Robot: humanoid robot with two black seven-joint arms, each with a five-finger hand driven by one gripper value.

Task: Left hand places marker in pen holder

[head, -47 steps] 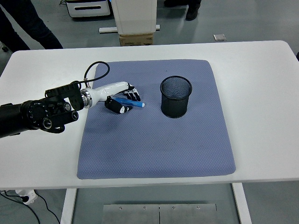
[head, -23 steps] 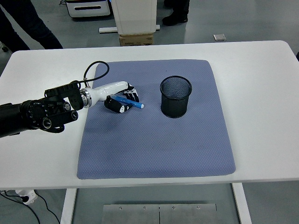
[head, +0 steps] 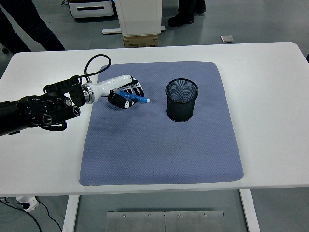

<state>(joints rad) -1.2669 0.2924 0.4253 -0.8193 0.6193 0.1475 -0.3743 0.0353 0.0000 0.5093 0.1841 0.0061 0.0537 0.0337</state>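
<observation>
Head view shows the left hand — fingers curled around the blue marker — has risen slightly off the blue mat since a moment ago, so carrying toward the mesh pen holder looks next.

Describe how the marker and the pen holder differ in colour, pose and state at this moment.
The marker is blue and slim; the pen holder is black wire mesh and wide. The marker lies nearly level, its tip toward the holder; the pen holder stands upright. The marker is gripped in the left hand; the pen holder stands free, untouched, and looks empty. Both are over the blue-grey mat.
</observation>
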